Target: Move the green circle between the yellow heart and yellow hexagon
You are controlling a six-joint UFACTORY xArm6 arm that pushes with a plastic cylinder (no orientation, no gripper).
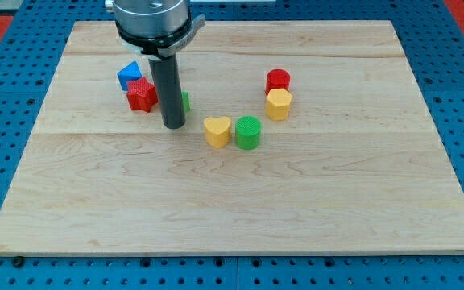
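The green circle [248, 133] sits near the board's middle, touching or almost touching the right side of the yellow heart [217, 130]. The yellow hexagon [279, 104] lies up and to the right of the circle, a small gap away. My tip [173, 126] rests on the board left of the yellow heart, about a block's width from it, and further from the green circle. The rod hides most of a small green block [184, 102] behind it.
A red circle [278, 80] touches the hexagon's top side. A red star-like block [142, 95] and a blue block [129, 75] lie at the view's upper left, just left of the rod. The wooden board [232, 201] lies on a blue pegboard.
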